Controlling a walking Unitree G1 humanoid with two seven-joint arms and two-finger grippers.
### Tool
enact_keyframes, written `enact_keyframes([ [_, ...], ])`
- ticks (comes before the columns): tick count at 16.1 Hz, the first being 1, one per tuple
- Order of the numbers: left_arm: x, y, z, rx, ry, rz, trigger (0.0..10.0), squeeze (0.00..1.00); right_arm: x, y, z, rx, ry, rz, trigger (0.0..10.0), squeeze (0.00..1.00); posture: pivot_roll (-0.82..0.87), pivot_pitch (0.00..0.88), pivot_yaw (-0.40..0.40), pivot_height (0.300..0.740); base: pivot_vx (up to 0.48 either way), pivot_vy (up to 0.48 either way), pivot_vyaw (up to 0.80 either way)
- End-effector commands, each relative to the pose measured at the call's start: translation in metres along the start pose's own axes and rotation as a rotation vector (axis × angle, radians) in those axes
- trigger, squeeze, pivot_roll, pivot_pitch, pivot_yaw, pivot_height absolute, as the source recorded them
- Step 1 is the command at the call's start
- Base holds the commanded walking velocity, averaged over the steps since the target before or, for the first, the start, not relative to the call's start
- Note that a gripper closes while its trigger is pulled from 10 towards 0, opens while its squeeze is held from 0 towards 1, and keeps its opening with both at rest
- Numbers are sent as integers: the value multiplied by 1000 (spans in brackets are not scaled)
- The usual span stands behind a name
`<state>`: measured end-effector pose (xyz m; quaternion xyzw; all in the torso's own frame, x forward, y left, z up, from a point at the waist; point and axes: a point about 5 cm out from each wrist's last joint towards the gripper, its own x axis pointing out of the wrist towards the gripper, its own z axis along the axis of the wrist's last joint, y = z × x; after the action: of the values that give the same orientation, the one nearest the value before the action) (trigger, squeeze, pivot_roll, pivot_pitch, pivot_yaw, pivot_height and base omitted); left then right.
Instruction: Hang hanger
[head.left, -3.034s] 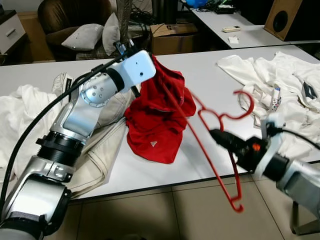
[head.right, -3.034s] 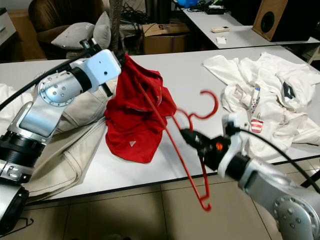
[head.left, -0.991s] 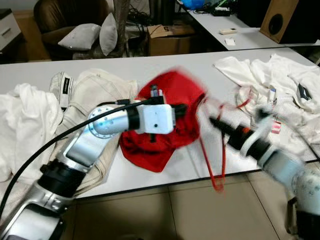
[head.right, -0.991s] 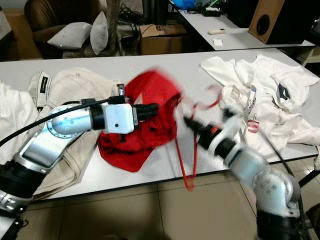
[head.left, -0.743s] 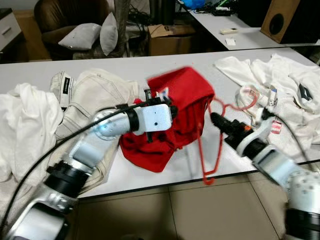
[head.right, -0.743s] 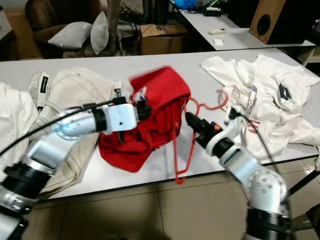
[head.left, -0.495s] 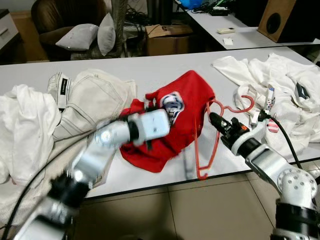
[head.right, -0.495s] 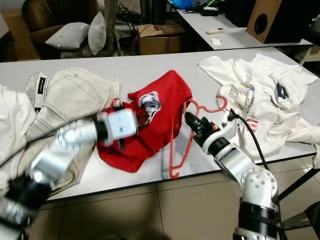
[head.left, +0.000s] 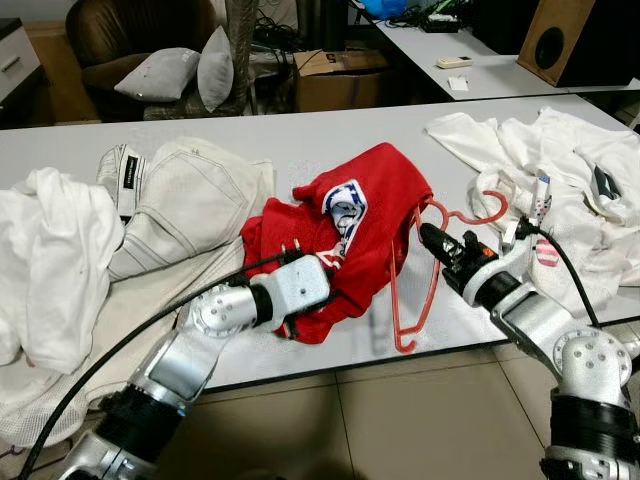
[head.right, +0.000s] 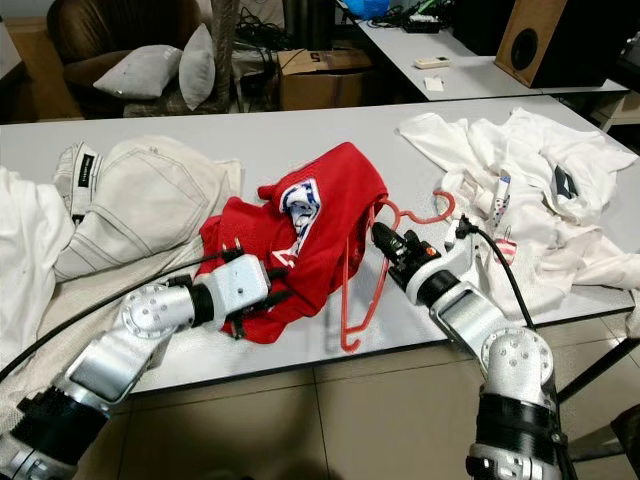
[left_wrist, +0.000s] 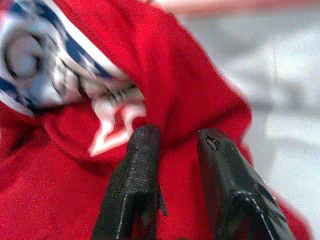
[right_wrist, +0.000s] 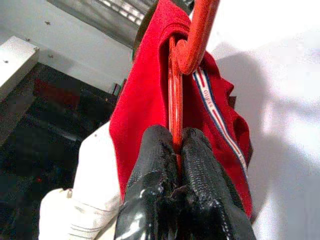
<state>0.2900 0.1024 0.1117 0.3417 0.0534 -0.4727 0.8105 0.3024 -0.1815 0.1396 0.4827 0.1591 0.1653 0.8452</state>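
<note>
Now the red cloth garment (head.left: 345, 235) is lowered onto the white bench (head.left: 330, 140); the left pincer (left_wrist: 172, 145) is parted at it, while the red plastic hanger (head.left: 420, 290) is kept clamped by the right pincer (right_wrist: 172, 147), unhung.

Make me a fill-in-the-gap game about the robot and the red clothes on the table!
1. The right gripper is shut on the thin plastic hanger, whose colour is ____.
2. The left gripper rests on the crumpled red ____.
3. The hanger's lower corner is near the front edge of the white ____.
4. The pile of clothes on the robot's right is coloured ____.

Missing words: red; shirt; table; white
</note>
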Motion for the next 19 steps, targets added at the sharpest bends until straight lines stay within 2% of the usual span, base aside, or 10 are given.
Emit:
enact_keyframes([
  [1, 6, -14, -7, 52, 0, -54, 10000, 0, -1, 1, 7, -10, -18, 7, 10000, 0, 11, 0, -4, 740, 0, 0, 0],
  [4, 14, -16, -12, 75, 14, -17, 10000, 0, 0, 2, 8, -12, -22, 9, 10000, 0, 3, 0, 2, 740, 0, 0, 0],
  [6, 21, -17, -22, 98, 58, -9, 10000, 0, 0, 3, 8, -21, -20, 11, 10000, 0, 1, 0, 4, 740, 0, 0, 0],
  [9, 21, -14, -28, 103, 77, 22, 10000, 0, 0, 4, 7, -21, -21, 15, 10000, 0, -2, 0, 11, 740, 0, 0, 0],
  [10, 21, -14, -29, 109, 76, 24, 3843, 0, 0, 4, 7, -20, -22, 16, 10000, 0, 0, 0, 12, 740, 0, 0, 0],
  [11, 20, -16, -30, 105, 65, -5, 0, 0, 0, 4, 6, -20, -21, 16, 10000, 0, 1, 0, 14, 740, 0, 0, 0],
  [15, 19, -26, -40, 63, 101, -119, 0, 0, 1, 4, 5, -20, -21, 18, 10000, 0, 4, 0, 18, 740, 0, 0, 0],
  [19, 18, -22, -45, 50, 124, -96, 0, 0, 1, 4, 4, -22, -22, 17, 10000, 0, 5, 0, 20, 740, 0, 0, 0],
])
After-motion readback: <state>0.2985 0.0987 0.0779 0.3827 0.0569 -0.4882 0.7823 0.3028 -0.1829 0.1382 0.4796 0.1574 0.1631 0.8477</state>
